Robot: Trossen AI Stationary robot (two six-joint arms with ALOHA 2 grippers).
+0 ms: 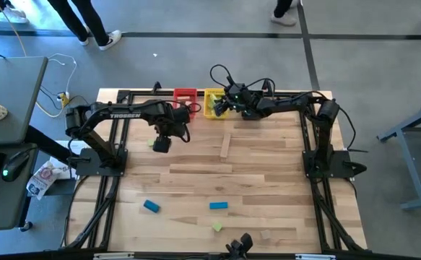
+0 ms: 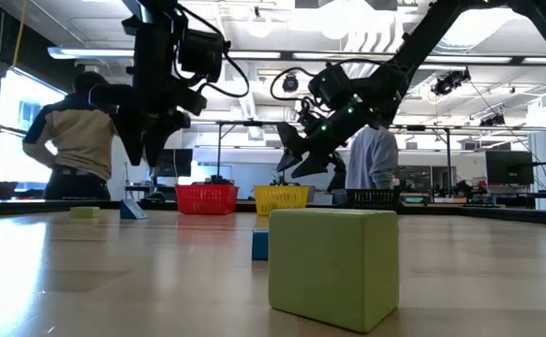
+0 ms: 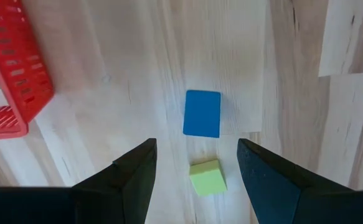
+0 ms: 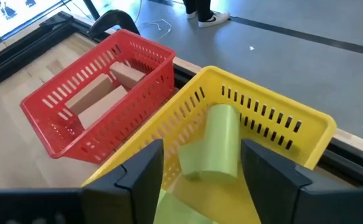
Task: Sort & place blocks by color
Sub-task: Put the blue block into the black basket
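Right claw [image 4: 200, 168] is positioned over the yellow slotted plastic bin [image 4: 293, 124] at upper centre of the high view. Its fingers are spread, with a light green wooden bar block [image 4: 213, 149] between them; contact with either finger cannot be confirmed, and the block appears to be released or dropping into the bin. More green material lies below it in the same bin. The adjoining red slotted plastic bin [image 4: 81, 118] holds pale natural wood blocks [image 4: 97, 99].

Left claw [image 3: 197, 168] hangs above the worktop [image 1: 268, 173] left of centre, fingers wide apart and empty. Beneath it lie a small light green cube [image 3: 207, 177] and a blue rectangular block [image 3: 202, 113], close together but apart.

Judgement: these blocks should be light, rigid and smooth-faced, not fragile, though liable to slide. Best taken across two opposite flat sides, the bar across its narrow width.

Further blocks lie loose at the lower part of the high view.
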